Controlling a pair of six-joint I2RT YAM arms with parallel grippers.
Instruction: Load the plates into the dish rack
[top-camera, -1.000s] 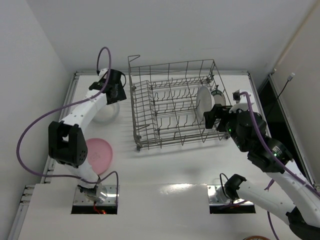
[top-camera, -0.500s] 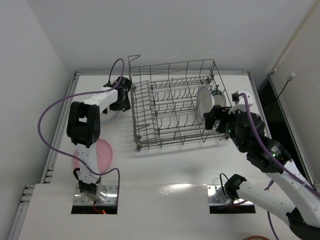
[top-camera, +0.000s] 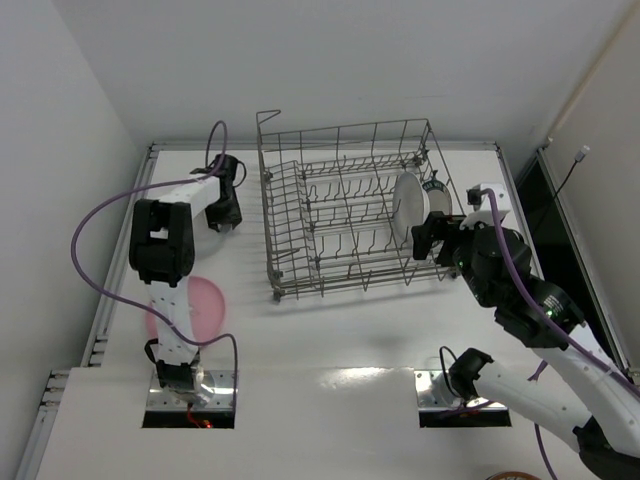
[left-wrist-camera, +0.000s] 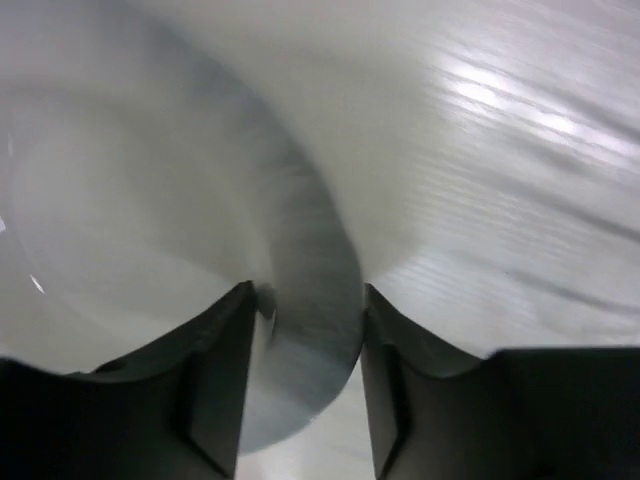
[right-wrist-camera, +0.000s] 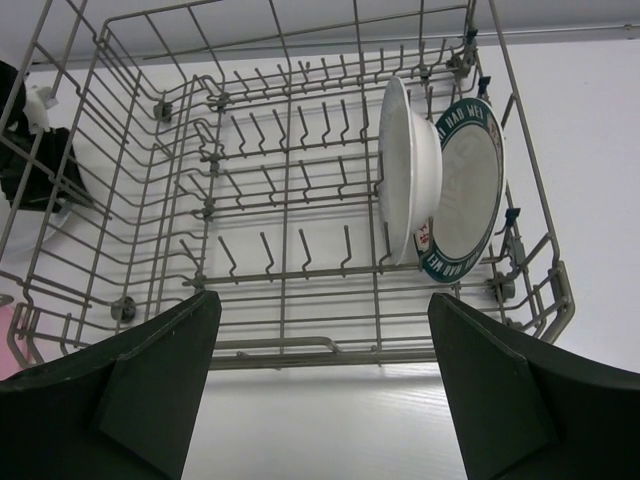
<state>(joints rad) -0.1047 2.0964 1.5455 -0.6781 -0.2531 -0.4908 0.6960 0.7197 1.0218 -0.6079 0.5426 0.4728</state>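
White underneath everything, carrying the load on the worktop (top-camera: 330, 340). Standing the grey wire dish rack (top-camera: 350, 283) in the middle of it, tines upright for holding plates on edge. Already propping two dishes at the rack's right end: the racked white bowl (right-wrist-camera: 405, 170) and, just beside it toward the end wall, the teal-rimmed plate (right-wrist-camera: 470, 190), both slotted between tines so as not to be toppling. Leaving the pale pink plate (top-camera: 200, 305) flat on the worktop at the near left, partly hidden behind the left arm, seemingly waiting its turn. Pinching the rim of the loose white plate (left-wrist-camera: 110, 200) in the left pincer (left-wrist-camera: 307, 295), off the rack's left side, one finger on each face, likely for tipping it onto its edge; blurring too much for telling whether lifted or resting. Hanging the right pincer (right-wrist-camera: 322, 310) wide and empty, facing the rack's vacant rows.
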